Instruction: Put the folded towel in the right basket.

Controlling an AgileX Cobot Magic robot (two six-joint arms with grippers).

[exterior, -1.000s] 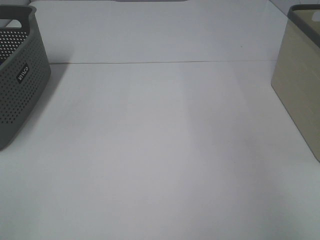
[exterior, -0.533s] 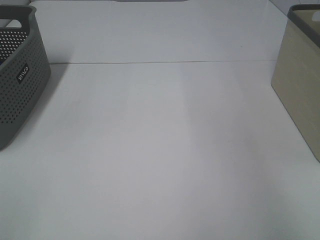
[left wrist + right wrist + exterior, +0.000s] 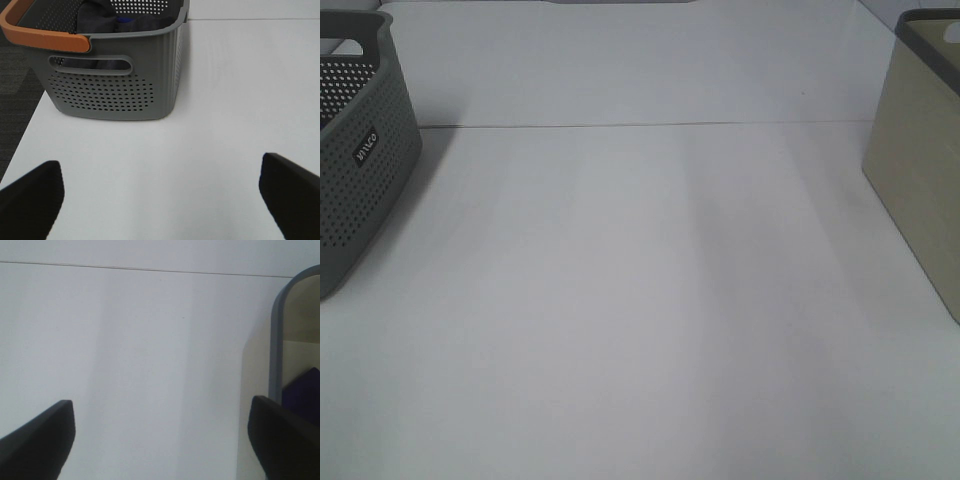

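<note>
Left hand (image 3: 160, 192) spread wide, empty; right hand (image 3: 162, 437) spread wide, empty.

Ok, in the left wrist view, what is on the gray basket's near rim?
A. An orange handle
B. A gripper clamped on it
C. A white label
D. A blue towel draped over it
A: an orange handle runs along the rim of the gray basket; the left gripper is open and apart from it, over the table.
</note>
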